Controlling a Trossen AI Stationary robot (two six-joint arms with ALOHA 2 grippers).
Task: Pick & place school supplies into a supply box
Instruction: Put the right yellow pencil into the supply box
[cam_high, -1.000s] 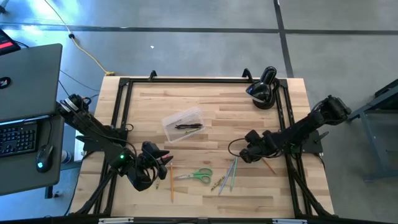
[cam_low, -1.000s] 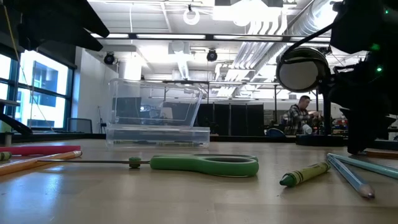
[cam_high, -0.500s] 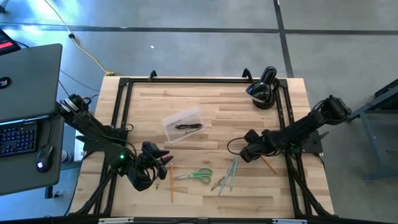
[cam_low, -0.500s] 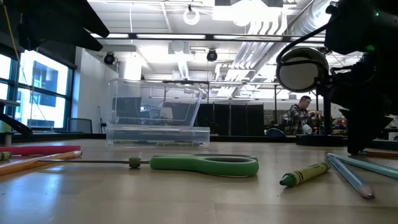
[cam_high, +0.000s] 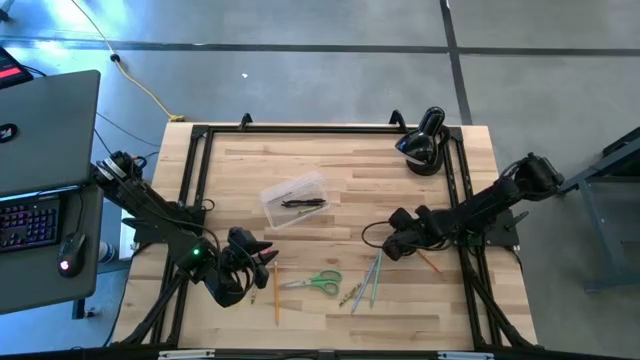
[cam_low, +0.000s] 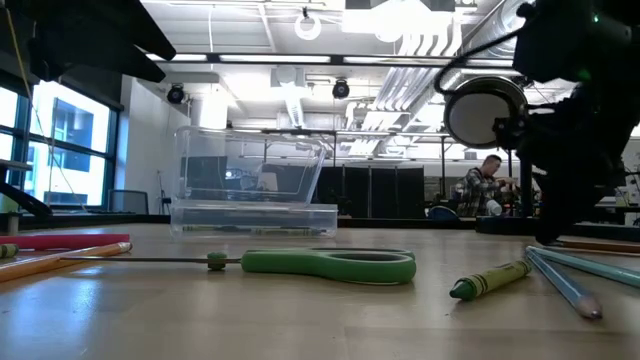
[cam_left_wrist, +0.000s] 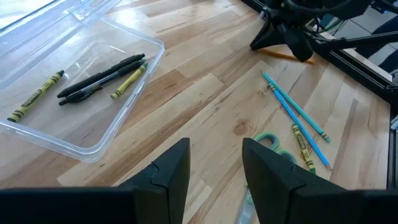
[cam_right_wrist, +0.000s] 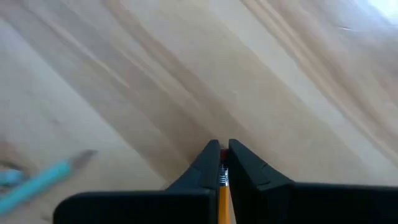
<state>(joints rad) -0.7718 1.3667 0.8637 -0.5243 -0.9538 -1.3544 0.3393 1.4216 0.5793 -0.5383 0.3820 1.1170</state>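
The clear supply box (cam_high: 295, 198) (cam_left_wrist: 81, 93) lies open at mid-table with black pens and crayons in it. Toward the near edge lie green-handled scissors (cam_high: 315, 282) (cam_low: 320, 265), two blue pencils (cam_high: 372, 275) (cam_left_wrist: 295, 112), a green crayon (cam_low: 490, 280) and an orange pencil (cam_high: 276, 295). My right gripper (cam_high: 392, 243) (cam_right_wrist: 222, 163) points steeply down, right of centre, shut on a yellow-orange pencil (cam_high: 432, 263). My left gripper (cam_high: 265, 258) (cam_left_wrist: 214, 168) hangs open at the near left, holding nothing. My right gripper pinches the pencil's eraser end (cam_right_wrist: 222, 177) between its two fingertips. The red eraser and metal band show in the gap. The fingers come from above, slanting down. The pencil's shaft (cam_left_wrist: 280, 55) runs back toward the table's right side, low over the wood.
A black rounded device (cam_high: 422, 143) stands at the far right corner. A black frame (cam_high: 200, 170) runs around the tabletop. Bare wood lies between the box and the right gripper. A person (cam_low: 485, 185) sits far back in the room.
My right gripper has edged a little toward the table's left and tipped slightly. The supplies on the table and the box have stayed where they were.
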